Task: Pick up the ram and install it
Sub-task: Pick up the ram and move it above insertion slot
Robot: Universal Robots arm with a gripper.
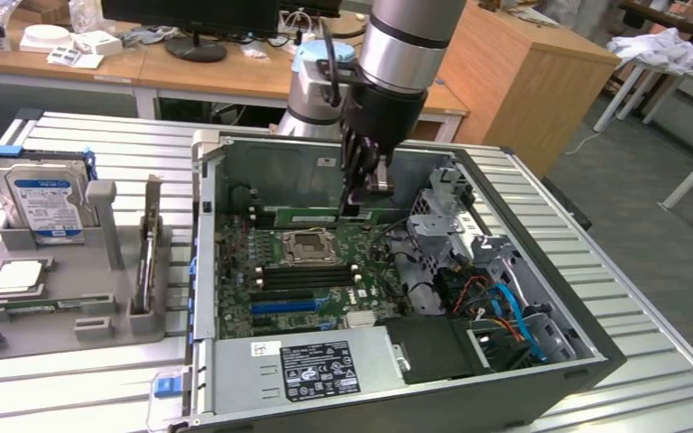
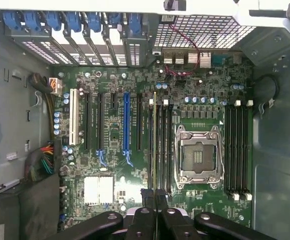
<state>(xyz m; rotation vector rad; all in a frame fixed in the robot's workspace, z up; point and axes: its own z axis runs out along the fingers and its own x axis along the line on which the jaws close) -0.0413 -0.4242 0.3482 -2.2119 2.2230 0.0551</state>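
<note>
Inside the case [image 1: 599, 356], gripper [image 1: 359, 207]: pinching the ram [image 1: 313, 216] edge-on, jaws nearly closed.
Seating: seemingly lining up over a memory slot [image 2: 163, 145] — needing straight, even pressing.

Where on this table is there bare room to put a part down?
Bare slats of the table on the camera side of the gray holder, and a strip beside the computer case on the exterior view's right. Inside the case it's crowded.

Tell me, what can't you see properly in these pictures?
- Ram: the wrist view shows it edge-on, so its chips are hidden.
- One ram end, exterior view: behind the gripper.
- Whether the ram is pushed fully in: neither view tells.
- Label writing, exterior view: too small.
</note>
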